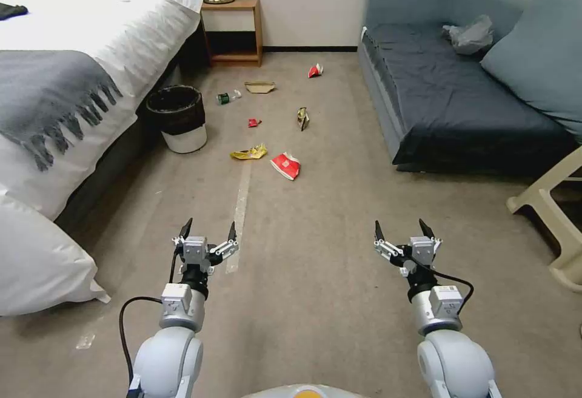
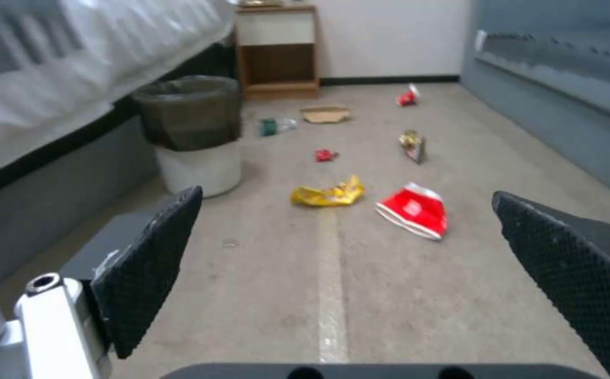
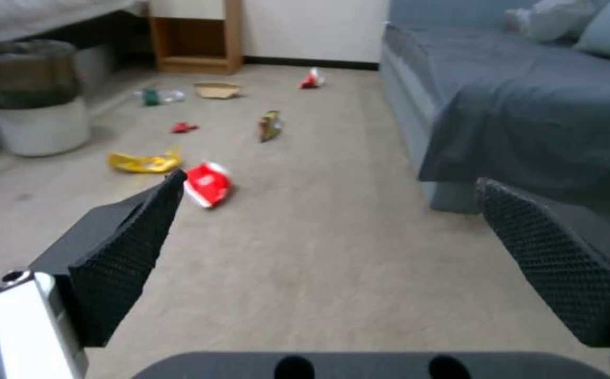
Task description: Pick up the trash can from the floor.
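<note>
The trash can (image 1: pixel 177 118), upright on the floor (image 1: pixel 315 276) beside the bed (image 1: pixel 73 70) and well ahead of our wide-open left gripper (image 1: pixel 207 233) and right gripper (image 1: pixel 404 233), looks light, thin-walled and slippery-lined, so we favour its rim.

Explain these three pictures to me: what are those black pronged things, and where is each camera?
It is a wheeled robot with two arms. One picture looks down from its head; the others look out from each wrist. The black prongs are fingers: the left gripper and right gripper hover open over the floor, holding nothing. Ahead, beside the bed, stands the trash can it should pick up. A red wrapper and yellow wrapper lie nearby; a sofa stands on the right.
</note>
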Tool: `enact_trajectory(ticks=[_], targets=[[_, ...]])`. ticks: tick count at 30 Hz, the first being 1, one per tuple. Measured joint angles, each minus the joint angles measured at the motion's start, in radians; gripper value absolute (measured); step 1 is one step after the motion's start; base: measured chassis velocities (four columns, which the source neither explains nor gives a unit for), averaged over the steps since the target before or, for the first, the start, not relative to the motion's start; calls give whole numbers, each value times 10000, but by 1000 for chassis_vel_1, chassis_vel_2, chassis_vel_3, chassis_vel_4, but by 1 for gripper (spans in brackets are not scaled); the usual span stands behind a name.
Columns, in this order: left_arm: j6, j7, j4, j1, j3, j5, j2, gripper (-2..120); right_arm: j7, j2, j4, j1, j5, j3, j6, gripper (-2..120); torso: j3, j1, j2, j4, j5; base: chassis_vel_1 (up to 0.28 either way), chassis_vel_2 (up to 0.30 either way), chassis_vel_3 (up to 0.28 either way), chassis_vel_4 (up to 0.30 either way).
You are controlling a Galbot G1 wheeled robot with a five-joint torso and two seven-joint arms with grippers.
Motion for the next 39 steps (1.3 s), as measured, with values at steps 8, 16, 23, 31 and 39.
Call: enact_trajectory(ticks=[8, 16, 23, 31, 39], targets=[[343, -543, -1002, 591, -816, -1988, 527, 100, -839, 310, 1284, -1488, 342, 117, 75, 100, 0, 0, 1, 2, -1, 0, 0, 0, 0], [752, -1208, -2276, 1321, -1843, -4459, 1189, 100, -2187, 772, 3159, -3422, 961, 318, 273, 100, -1, -1, 1, 0, -1, 0, 0, 0, 0], [398, -1174, -2492, 1551, -2128, -5413, 1464, 100, -2207, 773, 3170, -3419, 971, 322, 278, 100, 1, -1, 1, 1, 0, 0, 0, 0, 0], [291, -1121, -2352, 1509, -2105, -5437, 1472, 100, -2454, 791, 3046, -3285, 1116, 331, 453, 100, 0, 0, 1, 1, 0, 0, 0, 0, 0], [278, -1162, -2292, 1465, -2075, -5409, 1441, 100, -2487, 786, 3028, -3258, 1162, 348, 462, 100, 1, 0, 1, 1, -1, 0, 0, 0, 0]])
